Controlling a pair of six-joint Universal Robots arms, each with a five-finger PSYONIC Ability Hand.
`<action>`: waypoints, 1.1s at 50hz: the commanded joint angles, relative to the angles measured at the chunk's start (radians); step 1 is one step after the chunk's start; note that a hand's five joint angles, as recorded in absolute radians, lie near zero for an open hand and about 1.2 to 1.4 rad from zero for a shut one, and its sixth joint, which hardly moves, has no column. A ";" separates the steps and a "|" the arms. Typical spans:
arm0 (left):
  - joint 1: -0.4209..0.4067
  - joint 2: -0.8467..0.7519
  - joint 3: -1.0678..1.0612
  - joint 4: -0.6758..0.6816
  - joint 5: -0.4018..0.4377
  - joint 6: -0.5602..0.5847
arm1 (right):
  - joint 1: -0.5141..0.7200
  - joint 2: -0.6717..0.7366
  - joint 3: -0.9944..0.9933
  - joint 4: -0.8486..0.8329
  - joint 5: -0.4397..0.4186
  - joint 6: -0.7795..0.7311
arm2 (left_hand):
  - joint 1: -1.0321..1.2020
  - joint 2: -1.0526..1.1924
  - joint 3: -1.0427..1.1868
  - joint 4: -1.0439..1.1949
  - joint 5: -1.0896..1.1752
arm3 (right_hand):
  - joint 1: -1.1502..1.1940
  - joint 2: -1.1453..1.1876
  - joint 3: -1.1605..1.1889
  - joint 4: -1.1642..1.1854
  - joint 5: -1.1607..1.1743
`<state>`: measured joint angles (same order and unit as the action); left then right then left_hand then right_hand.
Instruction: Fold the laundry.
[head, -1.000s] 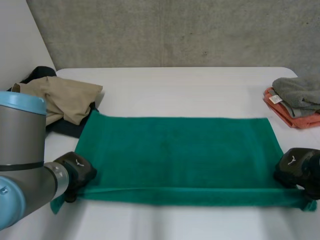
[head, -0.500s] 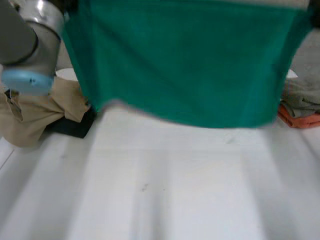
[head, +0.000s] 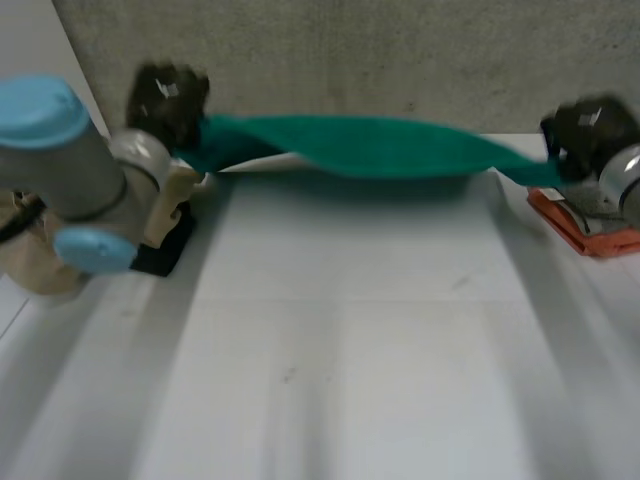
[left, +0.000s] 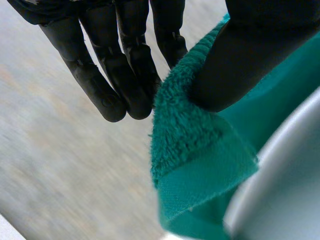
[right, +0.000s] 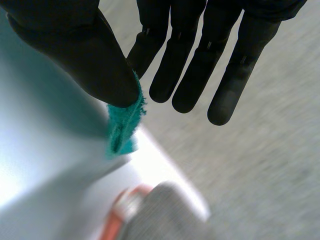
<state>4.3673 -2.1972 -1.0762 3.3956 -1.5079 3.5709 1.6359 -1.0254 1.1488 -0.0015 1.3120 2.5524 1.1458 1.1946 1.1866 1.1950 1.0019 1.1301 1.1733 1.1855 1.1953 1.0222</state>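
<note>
A green towel (head: 360, 145) hangs stretched in the air over the table's far side, sagging a little in the middle. My left hand (head: 165, 100) holds its left end and my right hand (head: 585, 130) its right end. In the left wrist view the thumb (left: 250, 55) pinches a towel corner (left: 200, 145) against the nearly straight fingers (left: 120, 75). In the right wrist view the thumb (right: 75, 50) presses a small tip of the towel (right: 122, 125) beside the fingers (right: 200, 65).
A beige garment (head: 30, 265) over a dark one (head: 160, 255) lies at the table's left edge, behind my left arm (head: 70, 170). An orange and grey folded stack (head: 590, 225) sits at the right edge, below my right hand (right: 150, 215). The white table (head: 340, 340) spreads in front.
A second ago the towel lay flat with my hands at its near corners. Both hands lifted it, then swung it away to the table's far side, where it now hangs stretched.
</note>
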 joint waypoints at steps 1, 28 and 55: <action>-0.026 0.006 -0.246 -0.109 -0.008 0.100 | -0.047 0.025 0.181 0.147 -0.013 -0.173 | 0.250 0.202 0.210 0.201 0.220 | 0.266 0.223 0.211 0.201 0.200; -0.074 0.182 -0.303 -0.526 -0.107 0.163 | -0.159 -0.104 0.304 0.295 -0.048 -0.485 | 0.250 0.202 0.210 0.201 0.220 | 0.266 0.223 0.211 0.201 0.200; -0.103 -0.409 0.461 -0.444 -0.261 0.235 | 0.036 0.484 -0.293 -0.249 0.055 -0.259 | -0.797 -0.846 -0.838 -0.846 -0.827 | -0.956 -0.999 -1.011 -1.021 -1.022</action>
<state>4.2837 -2.5465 -0.6813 2.9670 -1.7577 3.7935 1.6519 -0.6647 1.0012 -0.2605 1.3498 2.2867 0.9354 0.9584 0.9570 0.9785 0.8012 0.7812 0.7971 0.8152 0.8285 0.6442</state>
